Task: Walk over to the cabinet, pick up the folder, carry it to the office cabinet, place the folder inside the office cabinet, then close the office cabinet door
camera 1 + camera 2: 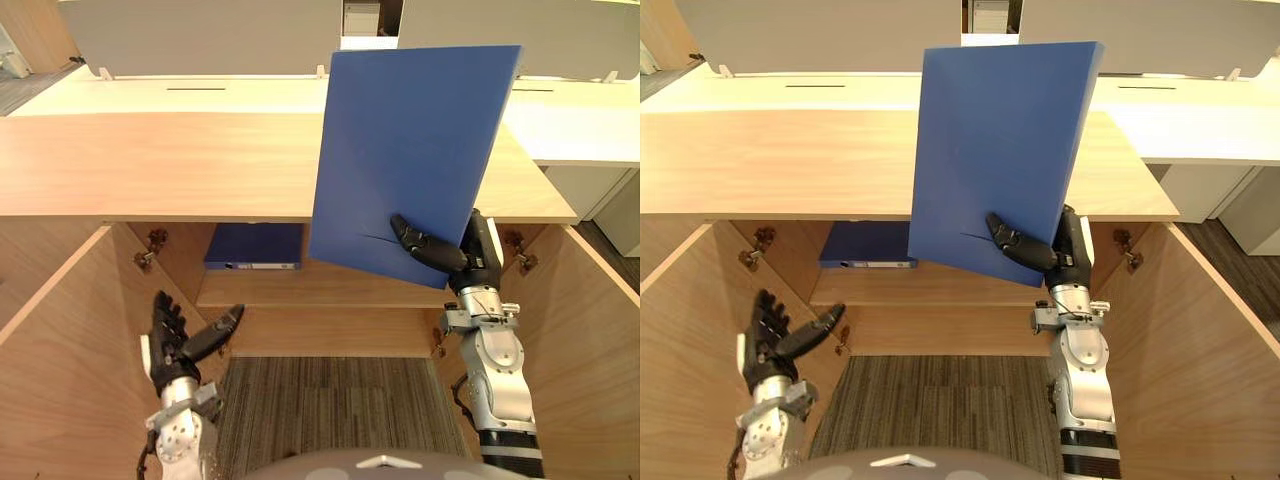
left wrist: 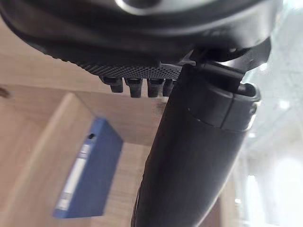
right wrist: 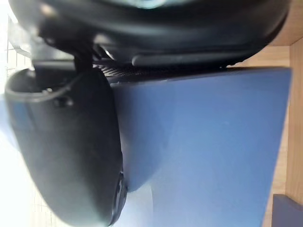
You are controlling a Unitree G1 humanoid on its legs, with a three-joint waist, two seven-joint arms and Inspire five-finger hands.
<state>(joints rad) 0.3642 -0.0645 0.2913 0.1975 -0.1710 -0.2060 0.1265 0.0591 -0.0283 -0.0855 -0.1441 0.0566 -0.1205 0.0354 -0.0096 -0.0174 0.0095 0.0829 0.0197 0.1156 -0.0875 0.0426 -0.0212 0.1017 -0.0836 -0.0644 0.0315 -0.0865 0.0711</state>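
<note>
Cabinet (image 1: pixel 200 165) holds a blue binder (image 1: pixel 254 247); right hand (image 1: pixel 440 252) pinches the folder (image 1: pixel 410 150).

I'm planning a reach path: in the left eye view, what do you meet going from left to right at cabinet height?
Open left door → left hand → blue box file on the shelf → blue folder, pinched by the right hand → open right door.
</note>
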